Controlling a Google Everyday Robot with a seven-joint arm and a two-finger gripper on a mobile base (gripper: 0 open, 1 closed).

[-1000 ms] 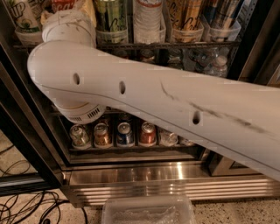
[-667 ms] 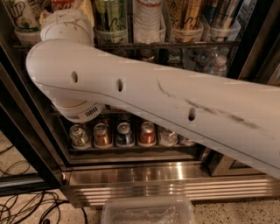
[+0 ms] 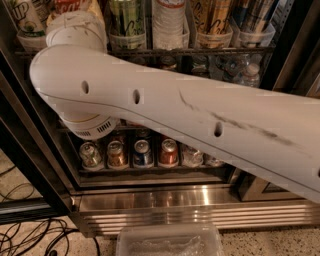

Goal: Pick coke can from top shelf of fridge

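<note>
My pincer is mostly hidden, at the top edge, up beyond my wrist [image 3: 77, 30] at top left. Cannot tell its state. My arm [image 3: 200, 115] runs from the right edge across the middle to an elbow joint [image 3: 87, 125] at left, then turns up toward the pincer, covering most of the fridge [image 3: 175, 200].

The coke can [image 3: 70, 6] shows only as a red-and-white sliver at the top edge, right above my wrist, so close to where the pincer must be. The rest is hidden and I cannot be sure of contact.

The top shelf [image 3: 200, 51] is a dark wire rack just under the pincer's level. Along it, right of the pincer, are a green can [image 3: 127, 17] in a clear tub, a water bottle [image 3: 169, 20], gold cans [image 3: 215, 17] and another tub [image 3: 252, 35] with a blue-silver can. Left of the pincer is a white-green carton [image 3: 25, 20].

Well below the pincer, under my arm, the lower rack holds a row: silver can [image 3: 90, 154], copper can [image 3: 117, 154], blue can [image 3: 142, 152], red can [image 3: 168, 151], upright and side by side.

Lowest down, on the floor in front of the fridge base, is a clear plastic tray [image 3: 170, 240], with black cables [image 3: 30, 235] at bottom left.
</note>
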